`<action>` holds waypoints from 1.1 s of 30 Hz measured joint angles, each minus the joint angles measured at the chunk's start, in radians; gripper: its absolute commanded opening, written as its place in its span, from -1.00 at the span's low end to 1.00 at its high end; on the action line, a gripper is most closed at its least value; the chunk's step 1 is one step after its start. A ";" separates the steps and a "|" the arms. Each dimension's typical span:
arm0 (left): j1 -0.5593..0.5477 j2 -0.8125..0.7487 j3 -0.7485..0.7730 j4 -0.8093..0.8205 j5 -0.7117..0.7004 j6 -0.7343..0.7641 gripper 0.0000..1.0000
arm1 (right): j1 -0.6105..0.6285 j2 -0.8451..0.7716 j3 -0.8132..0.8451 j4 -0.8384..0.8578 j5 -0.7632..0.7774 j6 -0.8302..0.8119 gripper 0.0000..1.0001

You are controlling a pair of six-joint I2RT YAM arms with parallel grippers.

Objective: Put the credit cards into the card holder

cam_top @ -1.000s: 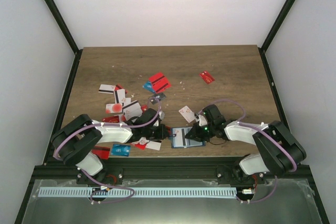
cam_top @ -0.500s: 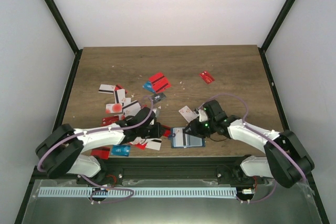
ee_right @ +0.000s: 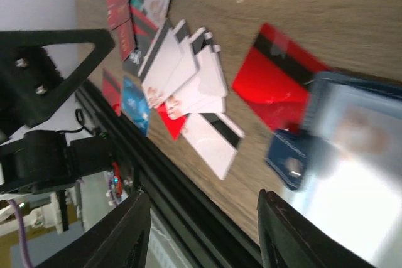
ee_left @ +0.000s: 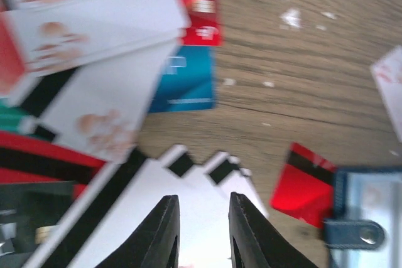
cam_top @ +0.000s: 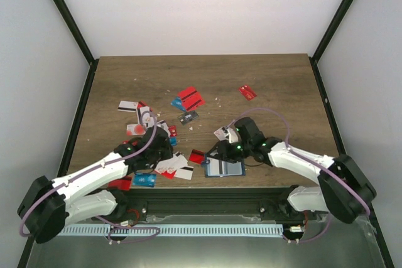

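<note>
- Logged left gripper (ee_left: 201, 204) drawn back toward 9 o'clock, away from the card holder (cam_top: 224, 167), over the last second. Right gripper (ee_right: 202, 200) lifted off the holder and shifted toward its 11 o'clock.
- Found both sets of jaws parted wider than before: left by a narrow gap, right broadly. Nothing held in either.
- Placed left gripper low over the fanned white cards (ee_left: 119, 218).
- Located holder lying open near the 6 o'clock edge of the table (cam_top: 282, 86), with its tab clasp (ee_left: 361, 235) on the 9 o'clock side.
- Noted red card (cam_top: 196, 155) against that side, not tucked in.
- Cannot tell whether any card sits inside; inner face pale and blurred.
- Saw most cards loose, scattered from 9 to 12 o'clock of the holder, plus a far red card (cam_top: 247, 92) at 1 o'clock, well apart.
- Judged task early, with nearly all loading left.
</note>
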 measured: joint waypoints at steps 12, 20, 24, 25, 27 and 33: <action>0.153 -0.006 -0.098 -0.066 -0.033 -0.008 -0.67 | 0.180 0.361 0.171 0.286 -0.024 0.230 0.00; 0.183 0.060 -0.128 -0.004 0.000 0.027 -0.78 | 0.204 0.494 0.241 0.336 -0.020 0.317 -0.01; 0.186 0.072 -0.129 0.024 0.013 0.041 -0.79 | 0.208 0.531 0.275 0.347 -0.014 0.340 -0.01; 0.186 0.073 -0.129 0.029 0.016 0.043 -0.80 | 0.209 0.541 0.282 0.350 -0.013 0.345 0.00; 0.187 0.074 -0.133 0.040 0.023 0.050 -0.82 | 0.211 0.557 0.294 0.351 -0.011 0.356 0.00; 0.188 0.071 -0.143 0.064 0.036 0.057 -0.85 | 0.219 0.606 0.311 0.354 0.001 0.382 -0.01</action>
